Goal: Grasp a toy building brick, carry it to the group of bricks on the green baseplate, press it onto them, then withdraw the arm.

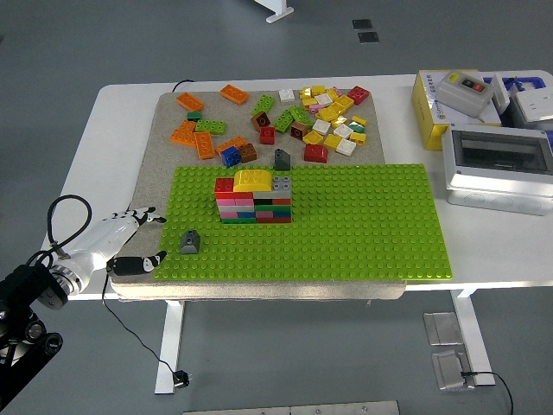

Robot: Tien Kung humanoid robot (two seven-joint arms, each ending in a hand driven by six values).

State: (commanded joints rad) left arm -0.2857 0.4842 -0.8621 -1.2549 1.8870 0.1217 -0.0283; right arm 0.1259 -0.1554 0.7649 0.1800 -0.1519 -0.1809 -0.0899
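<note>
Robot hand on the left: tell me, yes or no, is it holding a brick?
No. The left robot hand sits open and empty at the mat's left edge, beside the green baseplate.
</note>
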